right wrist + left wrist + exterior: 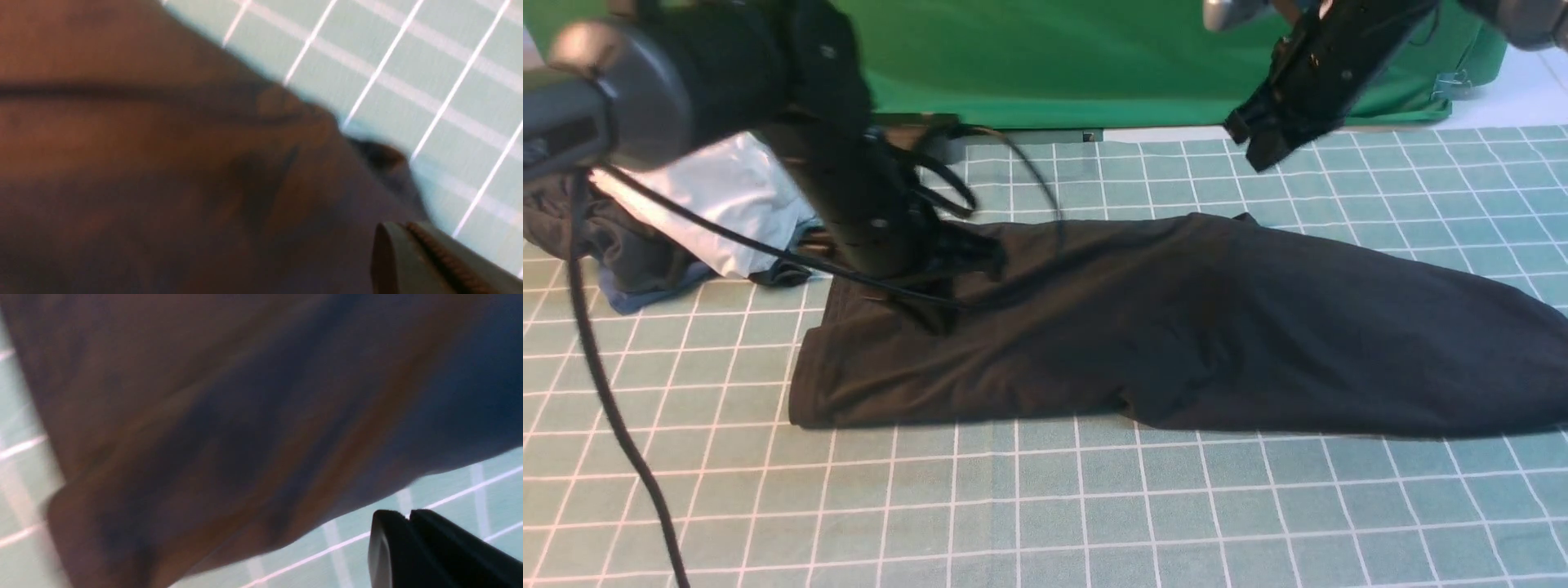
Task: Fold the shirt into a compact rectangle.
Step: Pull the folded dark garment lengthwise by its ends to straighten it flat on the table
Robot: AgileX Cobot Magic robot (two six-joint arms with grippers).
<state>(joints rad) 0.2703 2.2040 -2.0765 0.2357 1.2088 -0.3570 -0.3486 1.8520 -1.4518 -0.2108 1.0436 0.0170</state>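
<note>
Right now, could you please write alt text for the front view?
Black shirt lying in a long strip on a green gridded mat; left pincer low over its left end, right pincer raised behind it.

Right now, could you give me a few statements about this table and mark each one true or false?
1. The shirt lies on the mat. True.
2. The shirt is white. False: it is black; a white garment lies behind it on the left.
3. The right gripper hangs above the shirt, clear of it. True.
4. Both grippers are open. False: the right gripper and the left gripper are both shut.
5. The shirt is a compact rectangle. False: it is a long strip that runs to the front view's right edge.
</note>
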